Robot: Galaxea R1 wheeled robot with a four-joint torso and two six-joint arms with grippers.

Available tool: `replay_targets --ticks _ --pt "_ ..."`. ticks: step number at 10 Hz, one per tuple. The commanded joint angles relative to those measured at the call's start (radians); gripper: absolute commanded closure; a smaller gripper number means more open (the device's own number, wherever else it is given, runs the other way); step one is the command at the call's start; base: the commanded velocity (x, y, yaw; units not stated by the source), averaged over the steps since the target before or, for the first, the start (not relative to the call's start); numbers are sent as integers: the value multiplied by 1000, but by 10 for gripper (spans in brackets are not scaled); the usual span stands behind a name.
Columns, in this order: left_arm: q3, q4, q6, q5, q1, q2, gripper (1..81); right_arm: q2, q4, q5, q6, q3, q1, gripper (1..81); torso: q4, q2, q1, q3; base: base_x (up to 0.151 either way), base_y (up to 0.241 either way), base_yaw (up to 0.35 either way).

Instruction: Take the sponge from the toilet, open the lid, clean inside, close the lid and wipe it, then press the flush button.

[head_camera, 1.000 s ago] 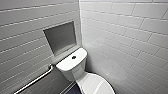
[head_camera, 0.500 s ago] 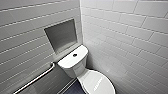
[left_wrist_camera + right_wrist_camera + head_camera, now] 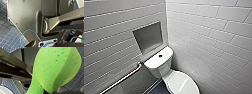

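Observation:
The bright green sponge [image 3: 55, 70] looms large in the right wrist view, squeezed narrow at one end where my right gripper is shut on it. In the head view the white toilet stands in the corner with its lid [image 3: 182, 83] down over the bowl. The small dark flush button [image 3: 160, 56] sits in the middle of the flat white tank top [image 3: 155, 62]. My left gripper is open and holds nothing; its wrist view looks along my own grey body panel [image 3: 25, 16] toward the floor.
White tiled walls [image 3: 214, 37] meet in a corner behind the toilet. A recessed niche [image 3: 148, 37] is set in the left wall above the tank, and a metal grab bar [image 3: 121, 80] runs below it. The floor [image 3: 7, 37] has dark blue tiles.

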Motion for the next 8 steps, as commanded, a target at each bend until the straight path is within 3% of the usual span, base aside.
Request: replay_targets --ticks 1,6,7,8 --pt "-28 -1 4 90 -15 9 10 47 -17 -75 -5 -63 -19 811 0 96 -62 92 0 0 0" --pt "-91 1 4 90 -13 41 10 85 -19 -83 -6 -131 -12 811 -6 275 -180 271 0 0 0" --pt "-91 1 4 90 -13 41 10 87 -19 -83 -5 -131 -12 811 -6 311 -204 210 0 0 0" --pt "-90 -1 4 88 -10 41 10 89 -19 -84 -6 -131 -12 811 -6 339 -223 237 0 0 0"
